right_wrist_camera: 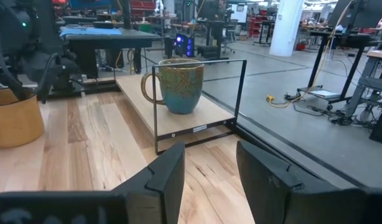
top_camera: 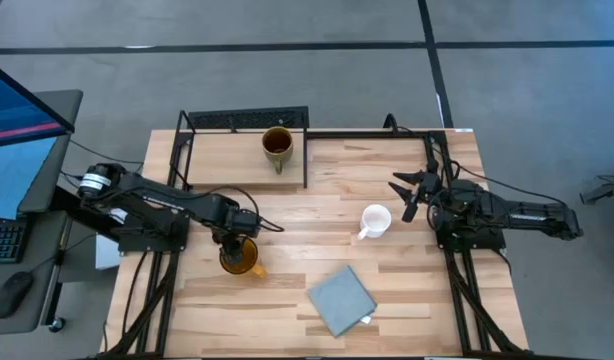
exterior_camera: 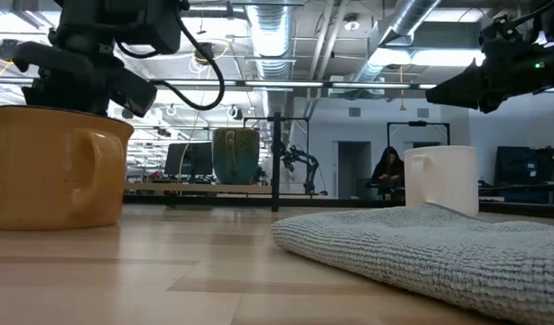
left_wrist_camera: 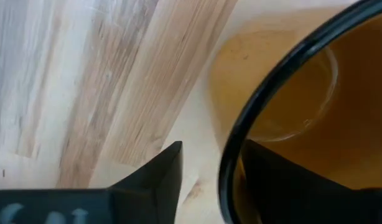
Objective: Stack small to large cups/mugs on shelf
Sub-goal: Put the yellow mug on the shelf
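Note:
The yellow-orange mug [top_camera: 239, 258] stands upright on the tabletop at the near left, handle toward the near side [exterior_camera: 95, 171]. My left gripper [top_camera: 234, 238] is open above it, one finger inside the mug and one outside its rim [left_wrist_camera: 231, 155]. The olive-brown mug [top_camera: 277, 146] stands on the shelf [top_camera: 227, 150] at the far edge. The white mug [top_camera: 375, 219] stands on the table right of centre. My right gripper [top_camera: 405, 195] is open and empty, just right of the white mug and above the table. My left gripper comes from above, pointing down, and straddles the yellow mug's wall at the rim [left_wrist_camera: 227, 180]. The outer finger [left_wrist_camera: 166, 168] stands clear of the wall. The inner finger [left_wrist_camera: 272, 180] lies close to the inner wall; I cannot tell whether it touches. The mug's base is on the table.
A folded grey cloth [top_camera: 340, 298] lies on the table near the front, between the two mugs. The shelf's black frame [right_wrist_camera: 241, 93] and perforated back rail [top_camera: 245, 119] stand around the olive mug. Bare shelf shows left of that mug.

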`<control>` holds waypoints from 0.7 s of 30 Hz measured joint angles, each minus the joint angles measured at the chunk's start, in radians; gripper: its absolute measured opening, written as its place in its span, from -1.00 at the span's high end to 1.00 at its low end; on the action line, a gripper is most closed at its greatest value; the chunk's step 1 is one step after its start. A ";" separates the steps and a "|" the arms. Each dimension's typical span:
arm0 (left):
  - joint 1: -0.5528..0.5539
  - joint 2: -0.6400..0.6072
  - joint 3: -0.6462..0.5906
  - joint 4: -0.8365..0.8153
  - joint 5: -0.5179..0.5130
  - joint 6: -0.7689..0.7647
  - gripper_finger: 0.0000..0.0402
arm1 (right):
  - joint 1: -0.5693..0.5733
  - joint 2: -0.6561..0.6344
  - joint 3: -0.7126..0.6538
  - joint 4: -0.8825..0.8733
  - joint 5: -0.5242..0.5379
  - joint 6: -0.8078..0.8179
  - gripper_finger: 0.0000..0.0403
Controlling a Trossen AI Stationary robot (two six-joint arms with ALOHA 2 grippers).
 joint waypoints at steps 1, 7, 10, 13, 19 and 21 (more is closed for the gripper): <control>0.000 0.000 0.000 0.000 0.000 0.000 0.30 | 0.000 0.000 0.000 0.000 0.000 0.000 0.16; 0.000 0.000 0.000 -0.001 0.000 0.047 0.76 | 0.000 0.000 0.000 0.001 0.000 -0.001 0.16; 0.001 0.000 0.000 -0.009 -0.006 0.094 0.94 | 0.000 0.000 0.000 0.001 0.000 -0.002 0.16; 0.004 -0.001 0.000 -0.006 -0.020 0.135 0.92 | 0.000 0.000 0.000 0.002 0.001 -0.002 0.16; 0.027 -0.002 0.002 -0.002 -0.055 0.236 0.95 | 0.000 0.000 0.000 0.002 0.003 -0.002 0.16; 0.046 -0.002 0.002 -0.004 -0.060 0.262 0.95 | 0.000 0.000 0.000 0.002 0.003 -0.002 0.16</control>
